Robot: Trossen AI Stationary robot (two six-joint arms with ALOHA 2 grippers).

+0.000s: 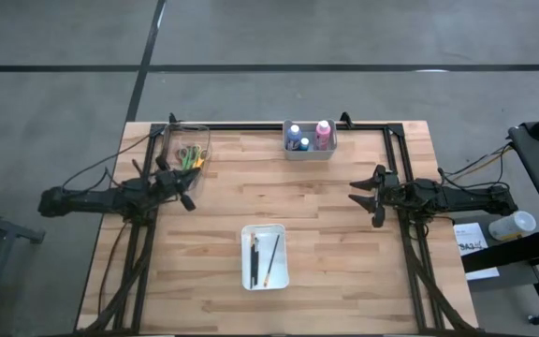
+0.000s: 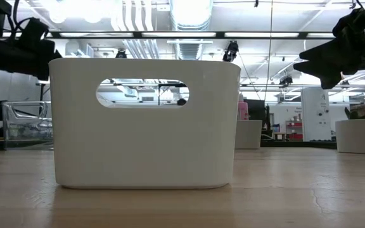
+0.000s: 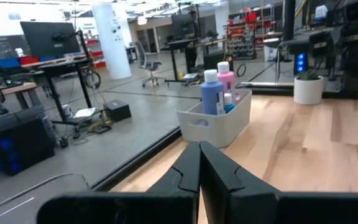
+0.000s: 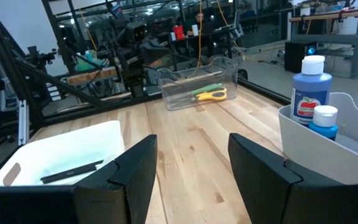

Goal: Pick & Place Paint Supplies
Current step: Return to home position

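My left end effector is pinched shut on nothing, just beside the transparent bin. My right end effector gapes half open and empty across the tabletop. Everything looks binned, so I judge this is the homing step: lift clear and fold both arms in. In that bin I count yellow scissors and green scissors. The white bin holds a blue bottle, pink bottle and short teal bottle, and the tray holds two brushes.

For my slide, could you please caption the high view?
Scissors, bottles, brushes binned; left pincer, right pincer hover at table sides.
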